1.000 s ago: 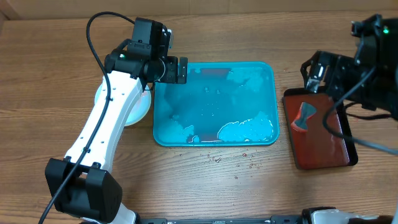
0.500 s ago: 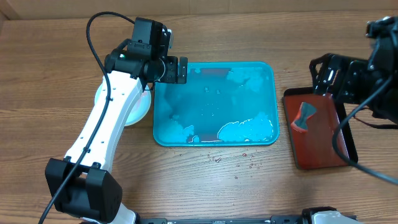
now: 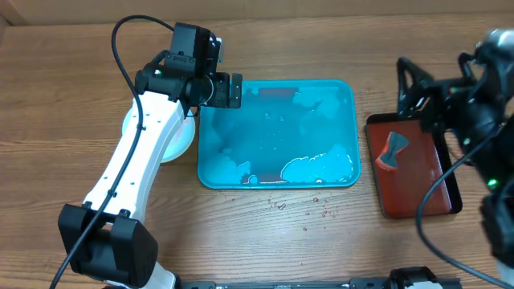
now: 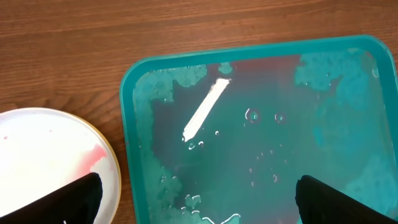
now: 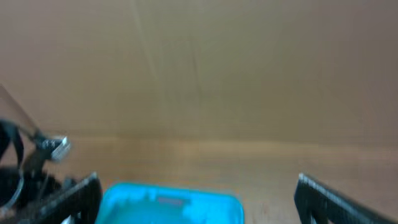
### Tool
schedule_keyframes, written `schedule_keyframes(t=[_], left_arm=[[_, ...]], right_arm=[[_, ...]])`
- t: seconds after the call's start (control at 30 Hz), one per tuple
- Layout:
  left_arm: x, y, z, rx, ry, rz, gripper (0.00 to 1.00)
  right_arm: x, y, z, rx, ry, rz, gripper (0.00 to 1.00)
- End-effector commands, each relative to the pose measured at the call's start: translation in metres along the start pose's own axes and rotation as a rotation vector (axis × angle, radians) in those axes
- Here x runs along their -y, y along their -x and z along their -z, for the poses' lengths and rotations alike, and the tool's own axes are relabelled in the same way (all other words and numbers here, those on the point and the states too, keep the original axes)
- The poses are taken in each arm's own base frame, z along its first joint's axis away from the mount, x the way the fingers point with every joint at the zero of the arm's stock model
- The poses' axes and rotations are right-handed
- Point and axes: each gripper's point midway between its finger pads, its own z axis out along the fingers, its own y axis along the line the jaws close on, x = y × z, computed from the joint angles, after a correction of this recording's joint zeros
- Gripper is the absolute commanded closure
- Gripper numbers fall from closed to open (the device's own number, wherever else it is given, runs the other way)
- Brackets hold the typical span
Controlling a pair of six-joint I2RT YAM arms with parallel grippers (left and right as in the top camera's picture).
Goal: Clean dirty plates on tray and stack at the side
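Plates point(image 4: 50, 162) sit on the table just beside the left edge of the teal tray point(image 3: 265, 136), under my left arm; I see one yellow-green rim and a pale centre with a pink smear point(image 4: 93, 158), and cannot tell how many lie beneath. No plate shows inside the tray, only water and suds. My left pincer point(image 3: 234, 91) hangs over the tray's left rim, spread wide and empty; my right pincer point(image 5: 198, 199), off to the tray's right, is likewise released and holds nothing. I judge the plates light, stiff plastic, probably wet and slick, so I would pinch the raised rim on the side nearest the tray.
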Motion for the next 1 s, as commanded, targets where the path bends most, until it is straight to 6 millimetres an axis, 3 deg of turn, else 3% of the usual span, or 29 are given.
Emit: schedule_keyframes(t=[0.0, 0.17, 0.3, 0.47, 0.77, 0.97], left_arm=[[0.001, -0.003, -0.005, -0.015, -0.002, 0.005, 0.01], [0.001, -0.003, -0.005, -0.015, -0.002, 0.005, 0.00], [0.001, -0.003, -0.005, -0.015, -0.002, 0.005, 0.00], [0.001, -0.003, -0.005, -0.015, -0.002, 0.006, 0.00], [0.001, -0.003, -0.005, -0.015, -0.002, 0.006, 0.01], [0.001, -0.003, -0.005, -0.015, -0.002, 0.005, 0.00]], right_arm=[[-0.004, -0.036, -0.005, 0.031, 0.053, 0.054, 0.00], [-0.002, -0.086, -0.007, 0.157, 0.091, 0.077, 0.00], [0.001, -0.130, 0.000, 0.225, 0.105, 0.090, 0.00], [0.005, -0.171, 0.011, 0.277, 0.109, 0.099, 0.00], [0.009, -0.219, 0.011, 0.299, 0.118, 0.104, 0.00], [0.011, -0.233, 0.013, 0.339, 0.120, 0.111, 0.00]])
